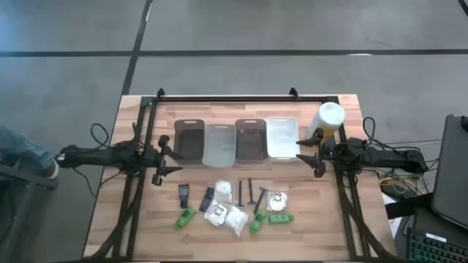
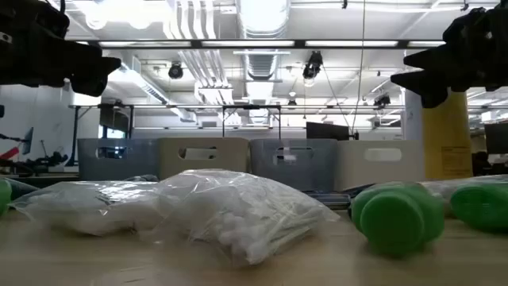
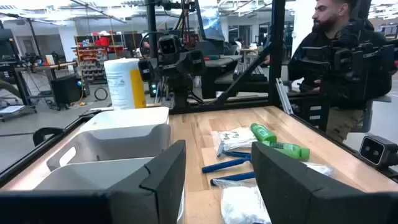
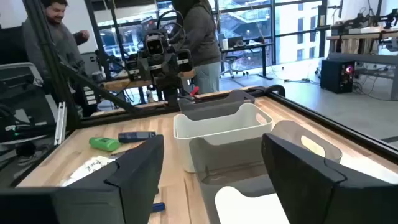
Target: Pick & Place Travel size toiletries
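Both pincers hang wide and empty at the worktop's sides, the left pincer beside the dark bin, the right pincer beside the white bin, probably poised to start, since the green bottles, razors and wrapped packets lie loose just in front of the bins.

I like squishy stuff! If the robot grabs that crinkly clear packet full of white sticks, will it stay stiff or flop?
Probably flop. The plastic-wrapped packet of cotton swabs lies slumped and wrinkled on the table, so its wrap looks loose and may slip in a pinch. It seems light, since it holds only thin swabs. It likely won't roll, unlike the round green bottle beside it.
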`<state>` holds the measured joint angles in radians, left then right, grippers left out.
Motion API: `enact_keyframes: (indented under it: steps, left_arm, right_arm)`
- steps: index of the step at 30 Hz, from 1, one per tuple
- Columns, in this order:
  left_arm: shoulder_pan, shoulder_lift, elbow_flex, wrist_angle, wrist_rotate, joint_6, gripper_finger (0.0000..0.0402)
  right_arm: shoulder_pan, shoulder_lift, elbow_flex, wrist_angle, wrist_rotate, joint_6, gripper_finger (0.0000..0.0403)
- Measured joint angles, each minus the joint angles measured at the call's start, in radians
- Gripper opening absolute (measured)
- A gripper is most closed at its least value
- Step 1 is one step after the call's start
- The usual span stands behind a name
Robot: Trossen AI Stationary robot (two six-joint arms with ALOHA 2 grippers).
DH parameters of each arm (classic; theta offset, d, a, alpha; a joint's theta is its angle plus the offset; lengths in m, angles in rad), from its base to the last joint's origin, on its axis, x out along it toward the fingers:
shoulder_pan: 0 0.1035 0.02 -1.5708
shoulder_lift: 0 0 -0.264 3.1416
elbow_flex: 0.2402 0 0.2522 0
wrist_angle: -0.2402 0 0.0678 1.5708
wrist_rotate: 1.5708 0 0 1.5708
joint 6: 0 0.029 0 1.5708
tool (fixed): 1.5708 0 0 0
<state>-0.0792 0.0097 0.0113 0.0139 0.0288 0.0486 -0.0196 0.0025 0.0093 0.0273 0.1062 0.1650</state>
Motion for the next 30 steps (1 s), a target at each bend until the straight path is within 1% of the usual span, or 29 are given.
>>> enact_keyframes:
  steps: [11,19,23,30]
  left_arm:
    - [0.000,0.000,0.000,0.000,0.000,0.000,0.0188]
    - [0.000,0.000,0.000,0.000,0.000,0.000,0.0188]
    - [0.000,0.000,0.000,0.000,0.000,0.000,0.0188]
    - [0.000,0.000,0.000,0.000,0.000,0.000,0.0188]
  right_arm:
    - [0.000,0.000,0.000,0.000,0.000,0.000,0.0235]
    - [0.000,0.000,0.000,0.000,0.000,0.000,0.0223]
    - [0.000,0.000,0.000,0.000,0.000,0.000,0.0228]
    - [0.000,0.000,0.000,0.000,0.000,0.000,0.0251]
